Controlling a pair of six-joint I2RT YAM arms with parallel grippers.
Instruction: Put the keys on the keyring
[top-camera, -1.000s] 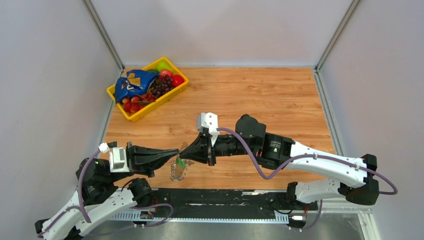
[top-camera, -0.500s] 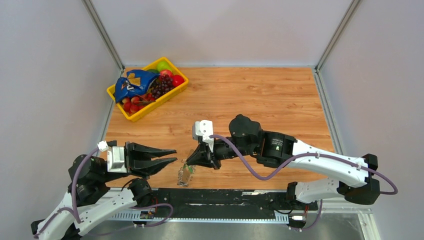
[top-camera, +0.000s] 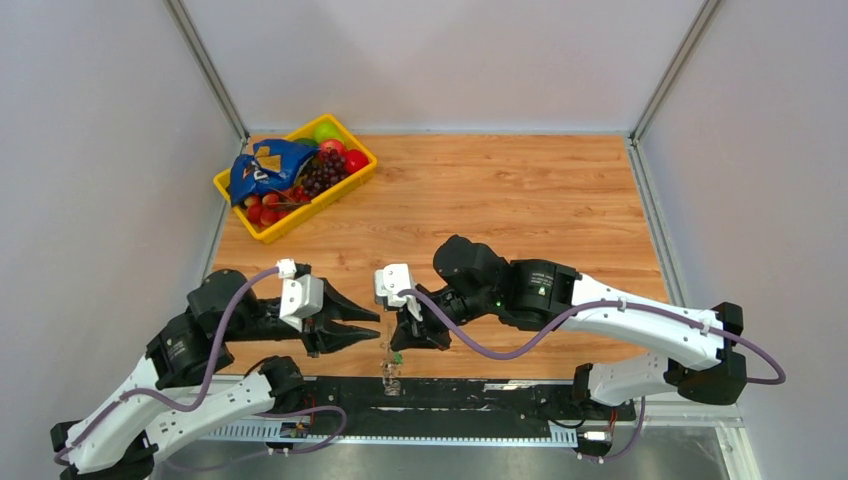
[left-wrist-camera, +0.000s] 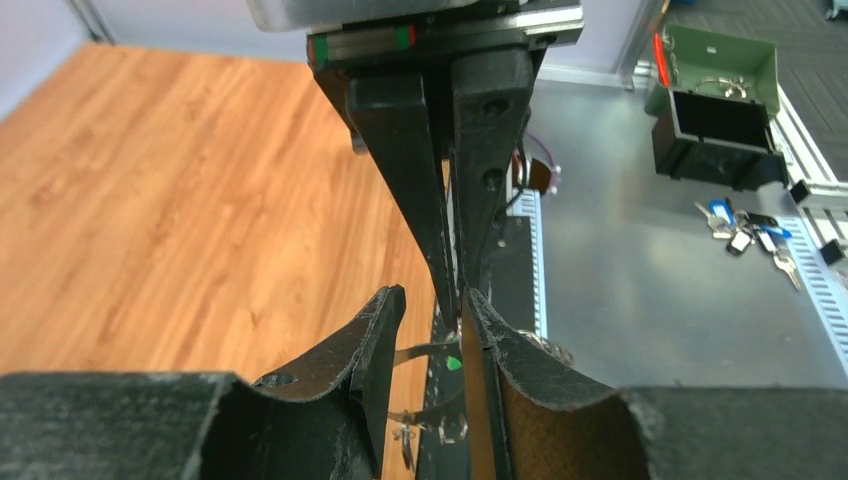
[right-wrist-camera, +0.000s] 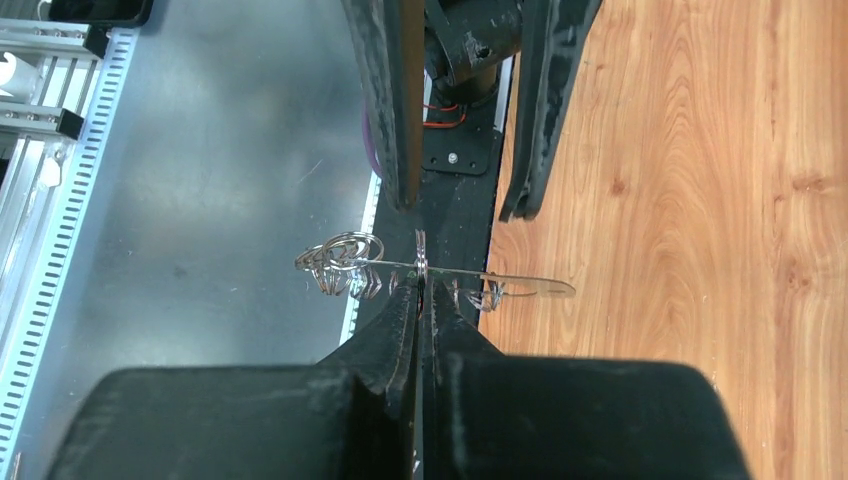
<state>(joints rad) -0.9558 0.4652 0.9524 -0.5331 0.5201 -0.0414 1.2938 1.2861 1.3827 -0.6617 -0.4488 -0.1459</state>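
The keyring (right-wrist-camera: 520, 284), a flat grey band with silvery chain loops, hangs from my right gripper (right-wrist-camera: 420, 285), which is shut on its middle. In the top view it dangles (top-camera: 390, 368) below the right gripper (top-camera: 399, 344), over the table's near edge. A tiny bright green key piece (top-camera: 397, 357) sits just under those tips and also shows in the left wrist view (left-wrist-camera: 453, 363). My left gripper (top-camera: 377, 326) is open, just left of the right one. Its fingers (left-wrist-camera: 385, 325) stop short of the right gripper's tips (left-wrist-camera: 455, 290) without touching the band (left-wrist-camera: 425, 350).
A yellow basket (top-camera: 305, 215) of fruit with a blue bag (top-camera: 262, 168) stands at the back left. Beyond the table's near edge are a black rail (top-camera: 450, 395), a grey metal surface with loose keys (left-wrist-camera: 745, 232) and a green box (left-wrist-camera: 715, 100).
My left gripper opened, let go and drew back, then came right again with its jaws apart. The right gripper carried the keyring down toward the near edge.
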